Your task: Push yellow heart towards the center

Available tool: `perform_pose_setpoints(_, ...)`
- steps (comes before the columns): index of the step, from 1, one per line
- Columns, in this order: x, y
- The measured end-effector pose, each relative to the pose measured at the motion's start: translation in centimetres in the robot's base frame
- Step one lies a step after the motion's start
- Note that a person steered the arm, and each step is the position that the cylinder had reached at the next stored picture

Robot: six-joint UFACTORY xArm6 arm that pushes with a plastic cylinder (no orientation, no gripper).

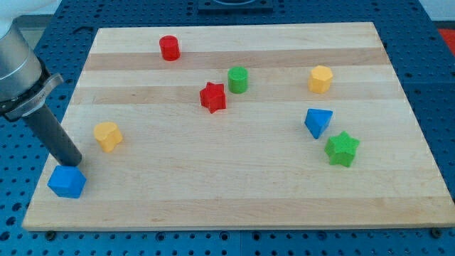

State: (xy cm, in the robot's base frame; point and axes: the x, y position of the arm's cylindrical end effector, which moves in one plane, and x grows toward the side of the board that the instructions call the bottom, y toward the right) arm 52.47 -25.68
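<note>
The yellow heart (pixel 108 136) lies on the wooden board at the view's left, well left of the middle. My tip (pixel 74 163) touches the board just below and left of the heart, a short gap away from it. The tip stands right behind the blue cube (pixel 67 181) at the board's lower left corner.
A red cylinder (pixel 169 48) is at the top left. A red star (pixel 212 97) and green cylinder (pixel 237 80) sit near the middle. A yellow hexagon (pixel 320 79), blue triangle (pixel 318 122) and green star (pixel 342 148) are at the right. The board's left edge (pixel 43 171) is close.
</note>
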Motion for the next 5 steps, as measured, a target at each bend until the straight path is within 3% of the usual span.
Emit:
perform_pose_setpoints(3, -0.7, 2.4)
perform_pose_setpoints(5, -4.3, 3.2)
